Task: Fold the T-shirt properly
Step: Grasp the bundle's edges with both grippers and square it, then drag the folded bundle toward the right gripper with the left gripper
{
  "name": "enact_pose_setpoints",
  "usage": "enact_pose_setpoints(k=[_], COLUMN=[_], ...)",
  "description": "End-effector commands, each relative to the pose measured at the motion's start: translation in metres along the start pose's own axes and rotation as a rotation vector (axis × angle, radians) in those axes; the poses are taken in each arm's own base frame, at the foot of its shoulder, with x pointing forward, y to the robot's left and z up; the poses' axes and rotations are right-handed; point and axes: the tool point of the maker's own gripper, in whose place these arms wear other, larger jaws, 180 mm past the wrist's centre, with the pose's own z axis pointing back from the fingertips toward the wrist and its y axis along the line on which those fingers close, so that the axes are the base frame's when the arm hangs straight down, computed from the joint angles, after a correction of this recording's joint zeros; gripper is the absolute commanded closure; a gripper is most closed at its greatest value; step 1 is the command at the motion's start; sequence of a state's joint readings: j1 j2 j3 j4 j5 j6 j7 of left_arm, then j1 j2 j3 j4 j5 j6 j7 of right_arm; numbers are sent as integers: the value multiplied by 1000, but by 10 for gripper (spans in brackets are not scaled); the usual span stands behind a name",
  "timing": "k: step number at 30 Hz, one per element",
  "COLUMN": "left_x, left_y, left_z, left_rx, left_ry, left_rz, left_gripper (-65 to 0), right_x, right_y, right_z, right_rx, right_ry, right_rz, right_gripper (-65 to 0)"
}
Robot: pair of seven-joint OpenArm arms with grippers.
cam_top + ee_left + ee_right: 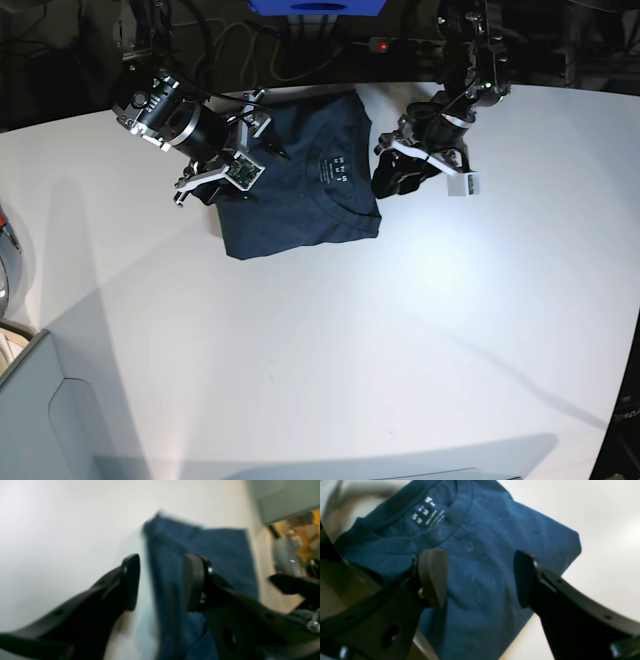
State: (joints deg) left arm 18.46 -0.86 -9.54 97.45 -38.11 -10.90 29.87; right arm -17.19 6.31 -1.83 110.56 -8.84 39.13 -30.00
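Observation:
The dark navy T-shirt [300, 210] lies folded into a rough rectangle on the white table [400, 350], its neck and white printed label [425, 512] facing up. My right gripper [478, 578] hovers open over the shirt's body [482, 542] with nothing between its fingers; in the base view it [250, 160] sits over the shirt's left part. Beside the shirt's right edge [225, 555] is my left gripper [161, 582], its fingers apart and empty, and it shows as [388, 180] in the base view. The left wrist view is blurred.
A blue box [315, 5] and cables lie beyond the table's far edge. A grey container [60, 420] stands at the lower left corner. Both arms reach in from the back.

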Motion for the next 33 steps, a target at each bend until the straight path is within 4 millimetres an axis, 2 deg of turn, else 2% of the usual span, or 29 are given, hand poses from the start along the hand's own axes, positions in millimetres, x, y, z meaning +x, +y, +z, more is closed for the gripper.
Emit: enact_pose_setpoints(k=[1,6,8,12,17,22,24,28,33], left_x=[10,6,4,-2,-31,-45,-48,-51,-66], left_y=[-10,-16,-24,-26,-13,-8,-9,-13,-17], left_z=[-1,-3,-6,-8,-16,-16,-17,-17,-24], left_rx=[-29,-41,-62,-67,-35,-21,-25,-36,-50], left_ry=[-46,-48,-39,-25,39,71,80,89,137], left_rz=[12,32,26,36,106,122,126,119,124], left_gripper=[-276,-398,-427,-429,-429,-427,-403,-263,-135], right_x=[15,14,14,14,14,14,14,14,15], right_y=[0,0,0,0,1,0,0,0,-1], right_z=[3,2,2,2,3,3,3,3,2], right_rx=[6,7,7,7,7,5,5,5,4], right_ry=[-56,-55,-55,-55,-55,-53,-53,-53,-55], right_rz=[14,13,13,13,13,17,17,17,17], right_gripper=[-395,-395,-395,-395,-395,-395,-395,-395,-395])
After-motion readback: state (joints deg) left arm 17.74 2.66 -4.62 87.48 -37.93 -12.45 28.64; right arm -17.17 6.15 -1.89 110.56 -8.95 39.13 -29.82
